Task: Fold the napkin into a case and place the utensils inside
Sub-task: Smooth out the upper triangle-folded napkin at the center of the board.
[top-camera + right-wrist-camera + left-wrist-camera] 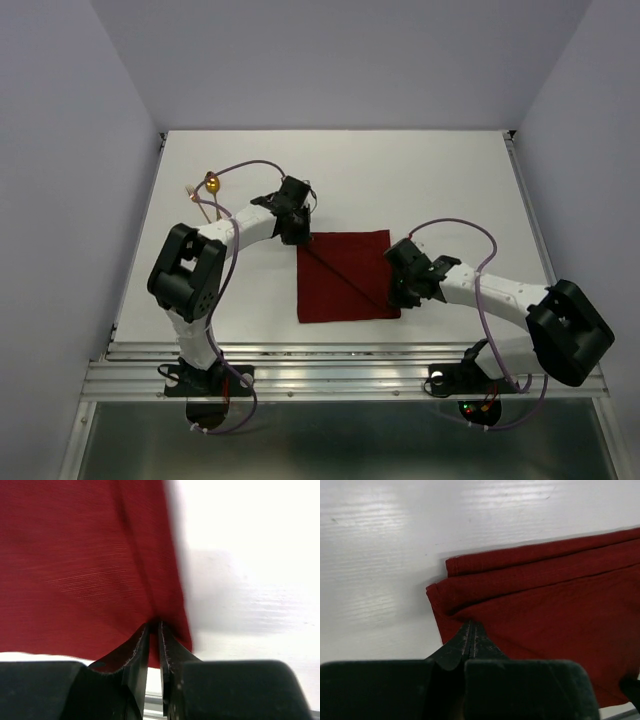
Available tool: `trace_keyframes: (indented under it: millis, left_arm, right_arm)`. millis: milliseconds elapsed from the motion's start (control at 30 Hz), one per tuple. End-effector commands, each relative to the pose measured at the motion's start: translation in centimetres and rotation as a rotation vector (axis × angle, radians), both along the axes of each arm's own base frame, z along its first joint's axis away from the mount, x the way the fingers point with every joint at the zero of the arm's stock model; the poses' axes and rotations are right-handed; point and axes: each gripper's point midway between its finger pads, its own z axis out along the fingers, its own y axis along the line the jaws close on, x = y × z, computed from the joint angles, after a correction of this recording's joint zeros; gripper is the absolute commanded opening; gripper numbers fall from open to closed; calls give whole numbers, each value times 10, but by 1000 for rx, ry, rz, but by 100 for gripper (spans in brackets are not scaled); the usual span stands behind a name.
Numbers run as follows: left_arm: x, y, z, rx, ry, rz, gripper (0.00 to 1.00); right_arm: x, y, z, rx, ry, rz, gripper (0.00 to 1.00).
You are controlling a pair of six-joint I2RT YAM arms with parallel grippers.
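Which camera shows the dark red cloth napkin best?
Top external: the dark red cloth napkin lies almost whole, a diagonal ridge across it. Each wrist view shows just one corner, pinched by left fingers or right fingers.

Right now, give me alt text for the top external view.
A dark red napkin lies flat mid-table with a diagonal crease; the left hand pinches its far-left corner, the right hand its near-right corner. A gold spoon and fork lie far left on the white table.
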Motion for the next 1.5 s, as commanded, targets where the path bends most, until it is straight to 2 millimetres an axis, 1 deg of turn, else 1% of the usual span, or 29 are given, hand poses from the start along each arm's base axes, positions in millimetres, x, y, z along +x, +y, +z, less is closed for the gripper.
trace_keyframes:
  millis: [0,33,100,200,267,300,367,400,433,467,500,533,633,667,733,833,867,900,933,967,1000,1067,1100,1233,1267,1367,1400,1433,1467]
  left_arm:
    - [0,-3,-22,-4,31,-9,0]
    - [1,-3,-26,4,35,-5,0]
    - [8,-4,-23,14,20,-5,0]
    - [15,-4,-14,19,-1,7,0]
    - [19,-5,-5,11,-19,13,0]
    - [20,-6,-2,7,-27,15,0]
    - [20,-7,8,-9,-43,15,0]
    - [21,-8,11,-16,-49,15,0]
    - [21,-9,15,-26,-54,18,0]
    - [19,-12,17,-44,-47,14,0]
    - [18,-14,17,-55,-38,14,0]
    - [15,-18,19,-81,-24,12,0]
    - [9,-27,26,-109,-30,5,0]
    - [8,-29,28,-115,-31,0,0]
    - [2,-36,32,-137,-23,-11,0]
    - [-6,-47,42,-177,-25,-35,0]
    - [-8,-50,43,-180,-27,-41,0]
    - [-9,-51,43,-181,-27,-40,0]
    - [-9,-51,43,-181,-24,-39,0]
    - [-11,-54,44,-192,-14,-47,0]
    - [-13,-57,44,-200,-6,-56,0]
    - [-15,-60,46,-205,-7,-61,0]
    - [-19,-64,47,-204,-8,-71,0]
    - [-26,-63,38,-184,9,-63,0]
    - [-27,-62,35,-181,15,-63,0]
    - [-28,-62,28,-178,20,-63,0]
    - [-26,-63,27,-181,15,-61,0]
    - [-25,-63,20,-172,25,-59,0]
    - [-23,-66,20,-177,27,-60,0]
  right_arm:
    - [-17,-6,-32,-26,67,6,17]
    - [-16,-8,-33,-37,63,8,15]
    - [-14,-9,-29,-51,54,9,15]
    - [-6,-7,-3,-14,-11,4,16]
    - [-6,-9,7,-17,-25,2,16]
    - [-2,-8,17,-12,-49,-3,16]
    - [1,-10,28,-11,-73,-6,17]
    - [1,-10,29,-6,-76,-7,17]
    - [-1,-10,28,-1,-72,-7,17]
    - [-2,-4,24,28,-66,1,17]
    - [-5,-3,17,34,-50,0,18]
    - [-13,-4,-2,35,-9,-2,17]
    - [-28,-16,-34,-10,64,-33,14]
    - [-30,-19,-37,-29,78,-37,14]
    - [-25,-20,-29,-37,53,-41,14]
    - [-2,-19,7,-40,-66,-36,17]
    - [1,-21,16,-56,-82,-39,17]
    - [17,-17,37,-51,-144,-52,18]
    - [24,-15,46,-57,-170,-40,20]
    - [37,-8,64,-49,-221,-36,22]
    - [44,-3,70,-39,-236,-39,22]
    - [63,-2,73,-59,-245,-44,23]
    - [74,4,82,-40,-264,-49,23]
    - [107,16,86,17,-292,-37,22]
    - [114,18,80,29,-277,-37,22]
    - [126,26,79,45,-283,-16,21]
    - [131,20,71,29,-270,-24,21]
    - [135,18,68,25,-271,-25,22]
    - [141,15,67,24,-276,-29,21]
